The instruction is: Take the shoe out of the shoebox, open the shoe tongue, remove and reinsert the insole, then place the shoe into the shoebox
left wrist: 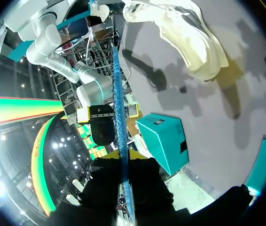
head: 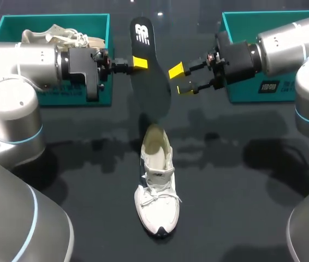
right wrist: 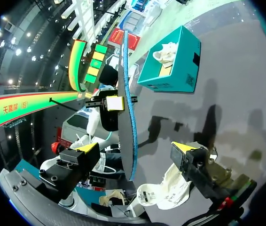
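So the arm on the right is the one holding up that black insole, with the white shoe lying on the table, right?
Not quite. The left arm is holding it, with its jaws shut on the edge of the insole. The right arm has its jaws open and is not gripping it. The head view shows this. The white shoe does lie on the table.

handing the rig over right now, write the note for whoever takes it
Left gripper: shut on the black insole, held in the air.
Right gripper: open, fingers either side of the insole, not gripping.
White shoe: on the table, toe toward the robot.
Left shoebox holds a second shoe; right shoebox is behind the right arm.
Done: shoe out, insole removed.
Left: reinsert insole, box the shoe.
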### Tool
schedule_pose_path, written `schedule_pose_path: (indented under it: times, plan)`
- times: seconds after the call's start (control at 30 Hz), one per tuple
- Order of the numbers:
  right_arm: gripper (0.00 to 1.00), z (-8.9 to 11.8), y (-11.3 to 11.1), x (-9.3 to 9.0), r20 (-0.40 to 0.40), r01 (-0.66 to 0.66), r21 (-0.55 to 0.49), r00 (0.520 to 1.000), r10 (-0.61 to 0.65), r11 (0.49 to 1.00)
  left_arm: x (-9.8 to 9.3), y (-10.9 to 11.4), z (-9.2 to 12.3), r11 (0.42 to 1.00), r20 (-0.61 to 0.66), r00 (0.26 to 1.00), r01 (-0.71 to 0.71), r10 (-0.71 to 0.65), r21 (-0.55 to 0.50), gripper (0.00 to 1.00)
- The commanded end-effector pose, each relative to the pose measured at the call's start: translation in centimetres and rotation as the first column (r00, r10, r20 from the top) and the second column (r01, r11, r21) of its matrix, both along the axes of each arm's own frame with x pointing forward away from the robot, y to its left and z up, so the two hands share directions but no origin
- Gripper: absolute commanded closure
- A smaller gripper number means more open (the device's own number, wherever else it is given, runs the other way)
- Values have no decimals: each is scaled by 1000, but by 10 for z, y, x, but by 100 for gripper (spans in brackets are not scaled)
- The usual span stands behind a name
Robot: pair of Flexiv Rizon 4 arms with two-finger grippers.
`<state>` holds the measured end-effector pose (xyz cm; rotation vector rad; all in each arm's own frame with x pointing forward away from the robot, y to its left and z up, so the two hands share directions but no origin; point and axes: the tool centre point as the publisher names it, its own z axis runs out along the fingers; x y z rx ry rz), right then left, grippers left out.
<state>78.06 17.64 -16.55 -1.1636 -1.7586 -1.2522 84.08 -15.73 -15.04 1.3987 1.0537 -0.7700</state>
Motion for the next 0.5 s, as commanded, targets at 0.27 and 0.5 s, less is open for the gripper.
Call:
schedule_pose_path:
  times: [0.27,0.5]
  plan:
    - [0,-12,10,9,93,-61,101,994,51,993,-1,-4,0,999,-31,1000,-4,2,-52,100]
    - [0,-10,23,18,103,-102,103,990,92,989,-1,-6,-4,998,28,999,19,-17,-60,100]
